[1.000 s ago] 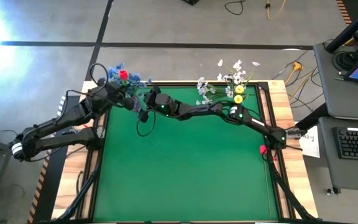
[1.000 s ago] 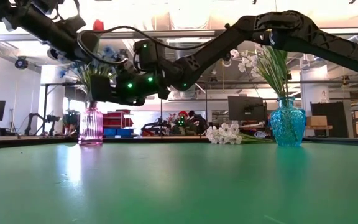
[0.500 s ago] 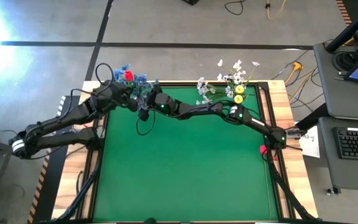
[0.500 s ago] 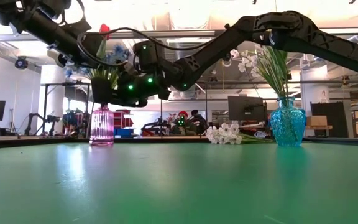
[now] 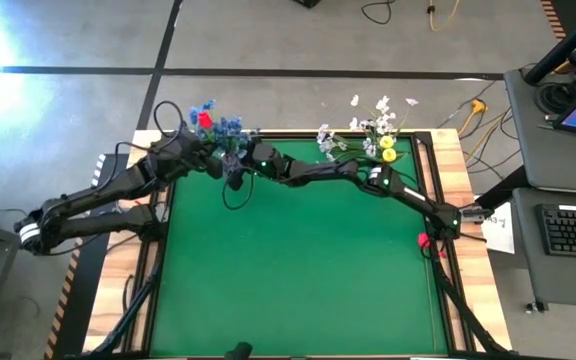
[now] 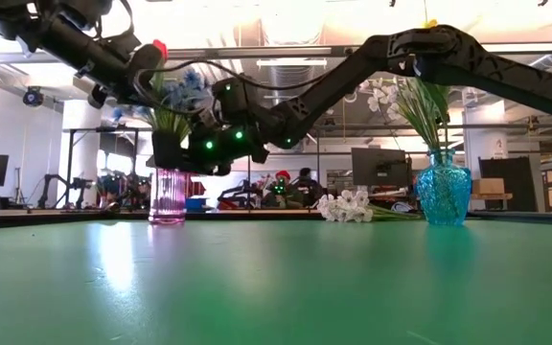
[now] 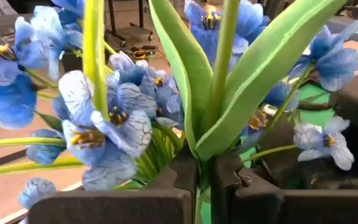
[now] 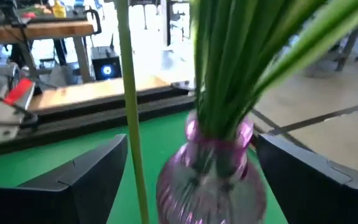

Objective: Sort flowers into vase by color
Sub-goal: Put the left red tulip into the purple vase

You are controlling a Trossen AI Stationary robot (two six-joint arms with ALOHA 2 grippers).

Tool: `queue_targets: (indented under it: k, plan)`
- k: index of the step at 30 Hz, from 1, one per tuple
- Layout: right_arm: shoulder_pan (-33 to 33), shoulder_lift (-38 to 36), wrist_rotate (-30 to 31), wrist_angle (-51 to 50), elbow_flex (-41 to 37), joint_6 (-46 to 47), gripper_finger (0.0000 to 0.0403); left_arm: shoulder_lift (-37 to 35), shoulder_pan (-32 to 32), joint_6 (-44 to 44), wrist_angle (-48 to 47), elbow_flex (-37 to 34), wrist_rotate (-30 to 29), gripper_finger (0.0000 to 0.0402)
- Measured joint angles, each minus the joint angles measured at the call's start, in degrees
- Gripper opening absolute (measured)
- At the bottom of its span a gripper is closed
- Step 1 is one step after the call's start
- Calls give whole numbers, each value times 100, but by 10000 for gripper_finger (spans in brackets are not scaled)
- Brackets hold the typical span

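Note:
A pink glass vase (image 6: 169, 196) stands at the table's far left and holds blue flowers (image 6: 185, 91) on green stems. A red tulip (image 6: 159, 47) rises above them, and my left gripper (image 7: 205, 171) is shut on its leafy stem. My right gripper (image 8: 207, 186) comes in level from the right. It is open, with one finger on each side of the vase (image 8: 213, 177), touching nothing. A single thin stem (image 8: 129, 118) runs down outside the vase's neck. In the high view the blue flowers (image 5: 226, 128) and red tulip (image 5: 205, 118) hide part of the vase. My left gripper pinches the tulip's green stem (image 7: 204, 158) between its two fingers, where the long leaves branch off. The fingers come nearly level from the table's left and lie across the stem. The stem stands upright, with the bloom above the fingers among the blue flowers.
A teal vase (image 6: 444, 192) with white sprays and a yellow tulip (image 5: 386, 155) stands at the far right. A bunch of white blossoms (image 6: 348, 205) lies on the table beside it. The green mat's (image 5: 298, 270) middle and near part are bare.
The pink vase and its flowers have slid a little toward the table's right, staying upright. My left gripper has gone the same way with the red tulip. My right gripper has sunk a little and moved in around the vase's neck.

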Motion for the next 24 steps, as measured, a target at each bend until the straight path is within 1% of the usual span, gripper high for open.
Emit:
queue_targets:
  k: [3,11,18,21,24]
  plan:
    - [-5,71,1,-14,0,10,319,59,0,0,2,0,0,0]
    - [-63,73,-35,32,-2,16,238,187,2,61,257,2,10,0]
    - [-73,60,-49,-55,9,-18,201,75,2,98,207,3,17,0]
    - [-90,58,-225,-79,9,24,187,-47,2,98,157,1,28,0]
    - [-94,51,-301,-88,9,23,176,-253,2,96,-168,105,231,0]
